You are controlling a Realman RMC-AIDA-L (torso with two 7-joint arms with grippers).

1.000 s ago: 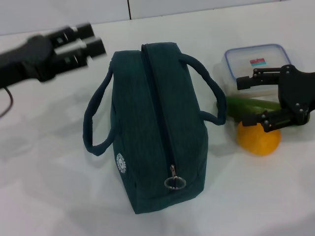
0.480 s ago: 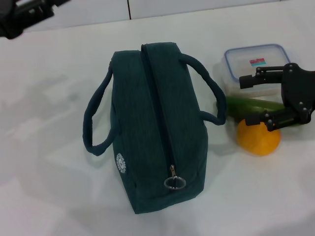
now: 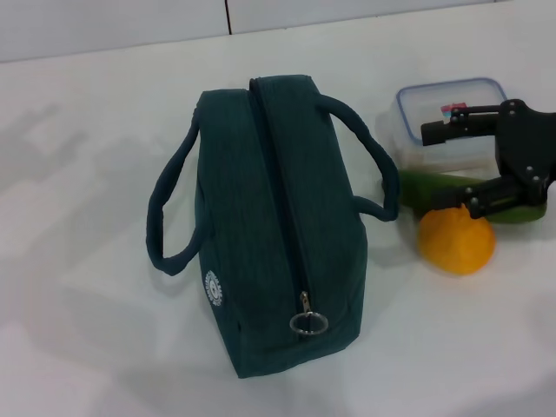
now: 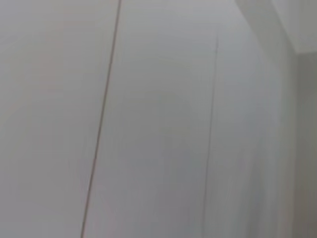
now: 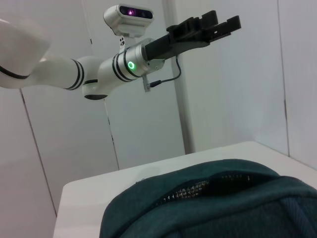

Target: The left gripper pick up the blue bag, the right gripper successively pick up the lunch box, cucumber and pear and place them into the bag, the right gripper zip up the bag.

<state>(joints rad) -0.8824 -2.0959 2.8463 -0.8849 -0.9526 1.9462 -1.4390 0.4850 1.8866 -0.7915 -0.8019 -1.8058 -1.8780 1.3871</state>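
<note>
Raised out of the head view since a second ago, the left end effector (image 5: 205, 27) is seen high above the bag (image 3: 278, 217), fingers apart, empty. Right end effector (image 3: 452, 169), spread open, hovers over box (image 3: 434, 109), cucumber (image 3: 426, 187), pear (image 3: 456, 243) at right. Nothing is packed.

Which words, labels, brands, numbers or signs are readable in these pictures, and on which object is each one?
No text can be read in any view.
Round white logo on the end of the blue bag: too small to read.
Red and teal label on the lunch box lid: too blurred to read, partly hidden by the right gripper.
</note>
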